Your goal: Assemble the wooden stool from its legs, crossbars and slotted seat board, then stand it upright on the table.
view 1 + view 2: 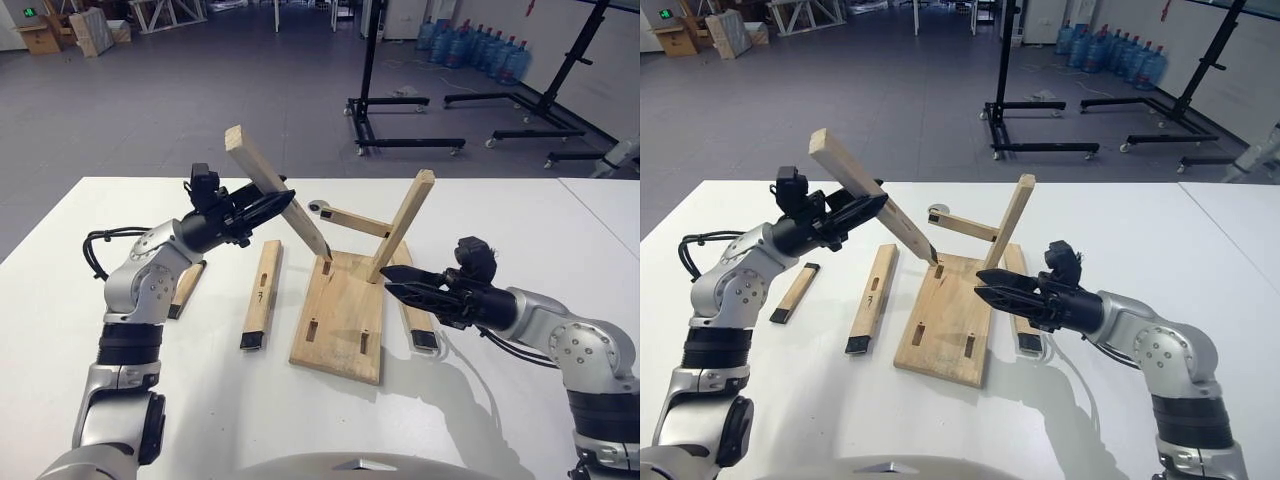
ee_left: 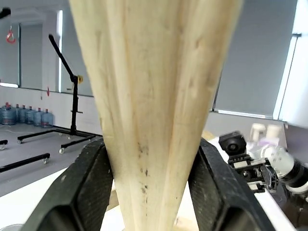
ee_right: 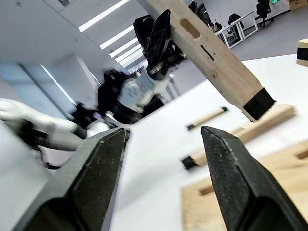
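Left gripper is pinched shut on a wooden leg, its black ribbed fingers pressing both flat sides of the pale, straight-grained, square-cut stick. That leg slants steeply, its upper end leaning toward the tabletop's left edge. Its dark-capped lower end sits at the slot in the far left corner of the seat board; whether it has entered the slot cannot be told. An oblong mortise is cut into one face near the fingers.

Below the left arm, toward the left edge of the white tabletop, a short crossbar with a dark end lies flat. Just beside it, between it and the board, a loose leg lies flat, dark cap pointing to the near edge.

In the middle of the tabletop lies the seat board, a flat rectangle of light wood with small rectangular slots near its corners. A standing leg rises tilted from its far right corner, and a joined crossbar runs from it toward the left.

Along the board's right side another leg lies flat, dark cap near.

Right gripper hovers well above the tabletop beside the board's right side with its black fingers spread apart, holding nothing.
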### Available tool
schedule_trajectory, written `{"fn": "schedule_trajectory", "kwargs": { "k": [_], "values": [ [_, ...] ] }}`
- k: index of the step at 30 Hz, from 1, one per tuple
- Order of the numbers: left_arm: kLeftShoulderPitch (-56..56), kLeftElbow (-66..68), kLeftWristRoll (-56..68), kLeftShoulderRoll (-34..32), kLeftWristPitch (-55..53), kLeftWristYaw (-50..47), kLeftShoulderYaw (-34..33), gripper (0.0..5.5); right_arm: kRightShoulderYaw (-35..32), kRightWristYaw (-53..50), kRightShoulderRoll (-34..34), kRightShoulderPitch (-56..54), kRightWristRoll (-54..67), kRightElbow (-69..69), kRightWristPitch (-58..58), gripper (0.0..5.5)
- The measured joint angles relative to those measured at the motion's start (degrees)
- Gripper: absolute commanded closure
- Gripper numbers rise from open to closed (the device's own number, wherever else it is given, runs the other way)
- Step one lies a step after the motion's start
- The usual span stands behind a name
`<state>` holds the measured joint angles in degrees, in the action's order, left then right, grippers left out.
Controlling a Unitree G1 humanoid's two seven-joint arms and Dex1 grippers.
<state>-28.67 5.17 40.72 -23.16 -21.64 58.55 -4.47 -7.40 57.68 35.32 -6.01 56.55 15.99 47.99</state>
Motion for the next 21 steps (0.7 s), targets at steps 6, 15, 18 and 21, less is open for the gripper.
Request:
{"fn": "schedule_trajectory", "kwargs": {
  "k": [6,15,18,21],
  "values": [
    [-3.75,9.31,-6.00,3.29,6.53,0.10,1.45,3.40,20.66,-1.57,0.11,-2.29,-29.61,-3.04,-18.27,2.60],
    [-4.51,12.70,-10.29,3.61,9.47,3.78,3.28,3.40,36.89,11.79,5.31,-11.74,-47.69,-10.90,-34.55,2.60],
    [-4.74,16.44,-13.47,3.61,12.33,5.04,4.67,3.40,38.17,18.53,7.17,-12.04,-46.98,-12.08,-37.78,2.60],
    [-4.75,18.69,-15.05,4.31,14.28,6.26,5.45,3.40,39.58,23.41,9.06,-13.17,-47.41,-14.56,-45.12,2.60]
  ]
}}
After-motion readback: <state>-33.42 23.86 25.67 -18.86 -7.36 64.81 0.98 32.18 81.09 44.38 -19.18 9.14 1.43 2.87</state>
